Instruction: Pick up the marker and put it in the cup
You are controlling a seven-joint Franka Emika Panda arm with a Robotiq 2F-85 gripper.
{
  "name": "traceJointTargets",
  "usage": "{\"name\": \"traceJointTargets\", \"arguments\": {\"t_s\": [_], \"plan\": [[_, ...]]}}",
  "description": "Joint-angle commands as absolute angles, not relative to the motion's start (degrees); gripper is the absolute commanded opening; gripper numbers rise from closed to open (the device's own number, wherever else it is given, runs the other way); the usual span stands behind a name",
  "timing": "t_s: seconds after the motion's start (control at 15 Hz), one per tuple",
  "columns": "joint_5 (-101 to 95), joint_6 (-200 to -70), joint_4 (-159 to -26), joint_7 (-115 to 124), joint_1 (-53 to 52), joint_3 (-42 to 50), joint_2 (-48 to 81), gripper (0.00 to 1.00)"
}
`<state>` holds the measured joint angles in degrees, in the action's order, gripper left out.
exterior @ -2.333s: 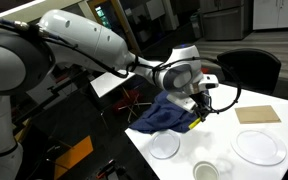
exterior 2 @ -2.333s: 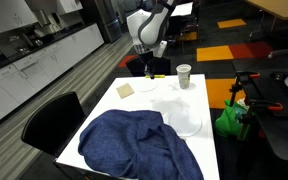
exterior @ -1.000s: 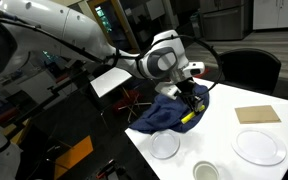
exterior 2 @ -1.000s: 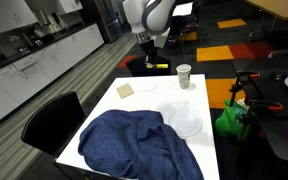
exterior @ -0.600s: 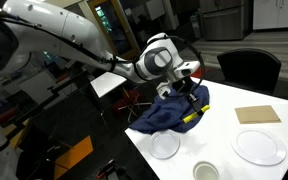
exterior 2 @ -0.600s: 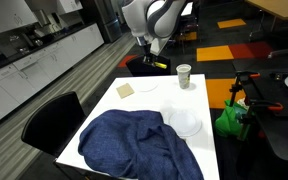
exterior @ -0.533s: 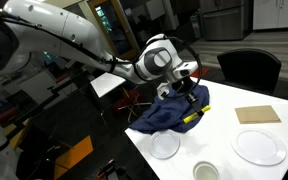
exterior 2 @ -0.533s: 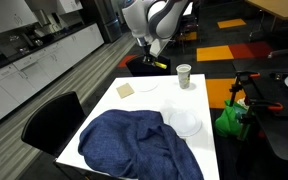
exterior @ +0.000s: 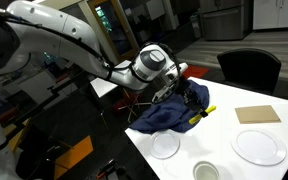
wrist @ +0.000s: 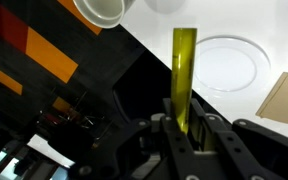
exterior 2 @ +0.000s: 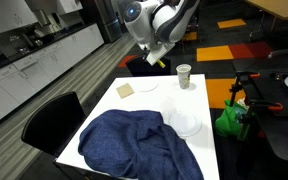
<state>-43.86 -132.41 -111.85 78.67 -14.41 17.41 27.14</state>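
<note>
My gripper (exterior: 193, 101) is shut on the yellow marker (exterior: 201, 113) and holds it in the air above the white table. In the wrist view the marker (wrist: 183, 70) sticks out from between the jaws (wrist: 184, 125). It also shows in an exterior view (exterior 2: 160, 63) under the gripper (exterior 2: 154, 54). The white cup (exterior: 206, 171) stands near the table's front edge, apart from the gripper. It also shows at the table's far side (exterior 2: 184, 76) and at the top of the wrist view (wrist: 102, 8).
A crumpled blue cloth (exterior: 164, 117) (exterior 2: 134, 145) covers part of the white table. A shallow white bowl (exterior: 165, 146) (exterior 2: 187, 123), a large white plate (exterior: 259, 147) (wrist: 224, 65) and a tan square (exterior: 257, 114) (exterior 2: 126, 89) lie on it. A black chair (exterior: 252, 68) stands behind.
The arm has swung and risen with the marker held; the wrist has turned, and the marker now sits higher, away from the cloth.
</note>
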Motion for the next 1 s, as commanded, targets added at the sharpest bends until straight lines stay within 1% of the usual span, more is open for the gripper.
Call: {"name": "traceJointTargets", "arguments": {"t_s": [0.0,0.4,0.73,0.8,0.93], "plan": [[-51.2,-125.1,-113.6,93.2,-15.4,16.2,24.2,0.05],[-55.3,-107.3,-112.5,112.1,-13.8,10.6,24.2,0.05],[-54.4,-90.6,-110.9,121.4,-12.5,7.1,25.7,0.05],[-55.1,-94.3,-111.5,119.7,-11.1,5.5,25.6,0.19],[-55.1,-91.6,-111.5,120.7,-10.8,5.1,25.6,0.19]]}}
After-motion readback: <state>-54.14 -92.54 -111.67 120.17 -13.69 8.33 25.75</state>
